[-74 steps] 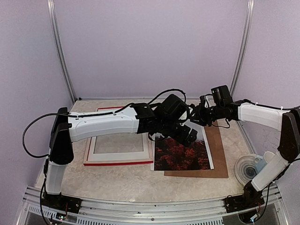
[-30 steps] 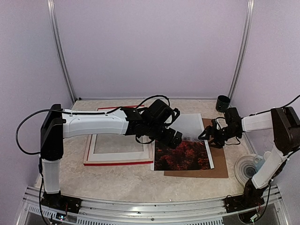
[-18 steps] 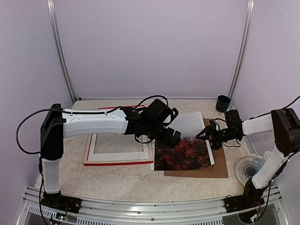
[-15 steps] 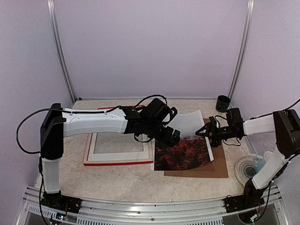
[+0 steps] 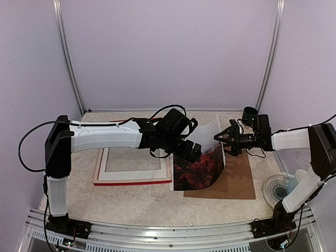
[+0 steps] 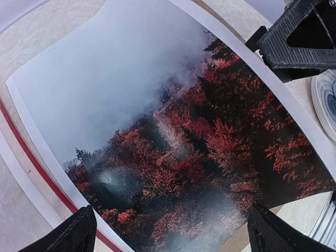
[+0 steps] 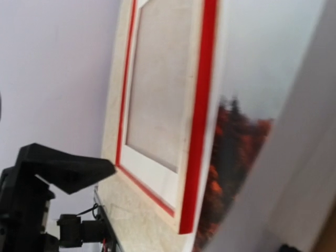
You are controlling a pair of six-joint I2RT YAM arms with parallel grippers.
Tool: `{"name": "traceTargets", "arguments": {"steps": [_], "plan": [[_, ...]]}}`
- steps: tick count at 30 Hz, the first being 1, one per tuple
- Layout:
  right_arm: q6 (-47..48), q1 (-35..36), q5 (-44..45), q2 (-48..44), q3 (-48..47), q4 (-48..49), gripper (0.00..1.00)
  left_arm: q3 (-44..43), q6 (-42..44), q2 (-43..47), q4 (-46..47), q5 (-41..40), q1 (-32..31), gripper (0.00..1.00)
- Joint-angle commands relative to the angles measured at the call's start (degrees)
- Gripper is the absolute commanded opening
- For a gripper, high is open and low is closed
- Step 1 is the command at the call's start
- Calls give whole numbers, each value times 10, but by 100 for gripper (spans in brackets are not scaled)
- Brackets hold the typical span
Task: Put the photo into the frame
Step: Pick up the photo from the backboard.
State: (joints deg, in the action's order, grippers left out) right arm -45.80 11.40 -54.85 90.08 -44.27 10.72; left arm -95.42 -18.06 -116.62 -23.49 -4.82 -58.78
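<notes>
- Frame (image 5: 131, 180): flat on the surface (image 5: 147, 205) at the left, with a bright red rim around a pale inner border. Directly left of the photo, its right rail just beside the photo's left edge. Judged from this, calls for a short leftward carry of the print over that rail.
- Brown hardboard panel (image 5: 239, 181): flat under the photo's right part, sticking out on the right and near sides.
- Photo (image 5: 202, 167): between the two grippers, not yet in the frame. Near-left part down flat, right edge curled up into an arch. Red-orange trees at the near end, misty grey sky at the far end, narrow white border along the left and right edges only. Long axis apparently running away from the arm bases.
- Left gripper (image 5: 192, 152): hovering over the photo's left half, spread wide, holding nothing. The nearer of the two to the frame.
- Right gripper (image 5: 222, 143): at the raised right edge, pointing left, jaws apart. Seemingly propping that edge rather than pinching it.
</notes>
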Motion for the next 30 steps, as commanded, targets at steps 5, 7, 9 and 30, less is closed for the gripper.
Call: {"name": "traceTargets", "arguments": {"steps": [5, 7, 9, 30], "plan": [[-70, 45, -19, 33, -35, 118, 93, 19, -21, 49, 40, 16, 20, 99], [-83, 52, -20, 44, -37, 136, 93, 44, -41, 62, 73, 29, 31, 99], [-90, 58, -19, 54, -41, 145, 94, 77, -57, 83, 109, 44, 41, 99], [-100, 79, -11, 93, -51, 157, 97, 101, -86, 49, 183, 220, 68, 99]]}}
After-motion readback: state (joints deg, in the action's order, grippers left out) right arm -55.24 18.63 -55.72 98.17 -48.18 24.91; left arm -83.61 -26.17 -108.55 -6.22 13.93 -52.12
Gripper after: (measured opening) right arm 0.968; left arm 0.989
